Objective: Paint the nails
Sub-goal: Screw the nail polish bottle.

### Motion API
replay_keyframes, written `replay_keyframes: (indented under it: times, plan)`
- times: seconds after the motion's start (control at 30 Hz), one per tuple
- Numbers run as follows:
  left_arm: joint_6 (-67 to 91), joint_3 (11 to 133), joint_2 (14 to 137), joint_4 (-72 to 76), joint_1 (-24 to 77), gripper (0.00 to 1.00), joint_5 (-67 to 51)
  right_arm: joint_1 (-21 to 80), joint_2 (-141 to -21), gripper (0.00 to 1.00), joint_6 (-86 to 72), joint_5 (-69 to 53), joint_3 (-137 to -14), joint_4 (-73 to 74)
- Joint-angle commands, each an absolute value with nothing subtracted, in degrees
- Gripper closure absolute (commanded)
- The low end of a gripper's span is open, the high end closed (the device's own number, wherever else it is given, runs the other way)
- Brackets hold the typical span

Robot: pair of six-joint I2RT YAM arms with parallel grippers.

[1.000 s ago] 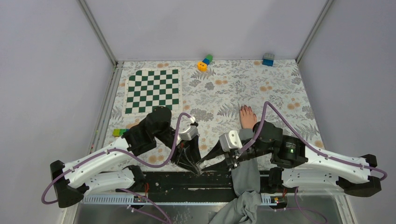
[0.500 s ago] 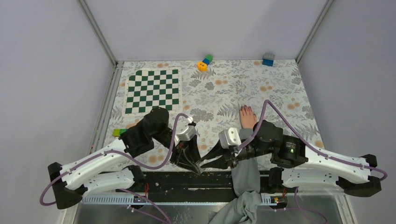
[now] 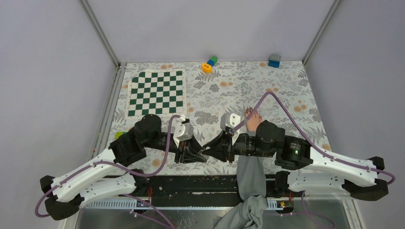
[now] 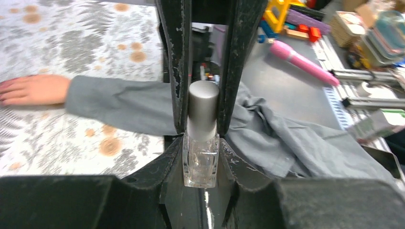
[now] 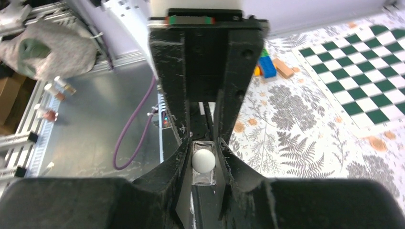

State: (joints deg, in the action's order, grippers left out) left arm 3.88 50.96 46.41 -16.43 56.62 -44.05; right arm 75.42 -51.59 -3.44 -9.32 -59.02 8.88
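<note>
The bottle is pinched in the left gripper, the jaws pressed onto its flat glass sides at the near middle of the table. The silver cap is pointed at the right gripper. That one's jaws are drawn in around the cap, and contact is seen on both sides from the right wrist.

A small, light piece of glass, it's judged: smooth, slippery and breakable, best taken by the flat faces. The round cap is the place for twisting, and a slip is likely if it is squeezed too lightly.

The nails are far off the grippers' tips, at the far end of the hand, which is laid flat on the floral cloth just beyond the right arm. They are tiny and set in soft living skin. Nothing there is to be gripped; only a light brush stroke would be tolerated.

The grey sleeve runs right under the right arm, so any low sweep could snag it. A purple cable is looped above the fingers. The chessboard and the toy blocks are well apart, and no trouble is expected from them.
</note>
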Motion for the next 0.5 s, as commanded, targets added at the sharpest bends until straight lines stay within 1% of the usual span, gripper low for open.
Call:
replay_keyframes:
  times: [0.0,0.17,0.47]
  plan:
    - [3.1,50.9,45.9,-10.2,55.9,1.0,-22.8,75.8,-55.9,1.0,-12.2,-3.5,-61.3,10.2]
    - [3.0,50.4,45.7,-11.4,56.0,1.0,-12.3,75.7,-59.8,1.0,-19.1,5.3,-63.5,12.8]
    - [5.0,50.3,46.4,-12.8,56.0,1.0,-2.4,75.7,-66.3,1.0,-28.0,12.2,-66.6,13.6]
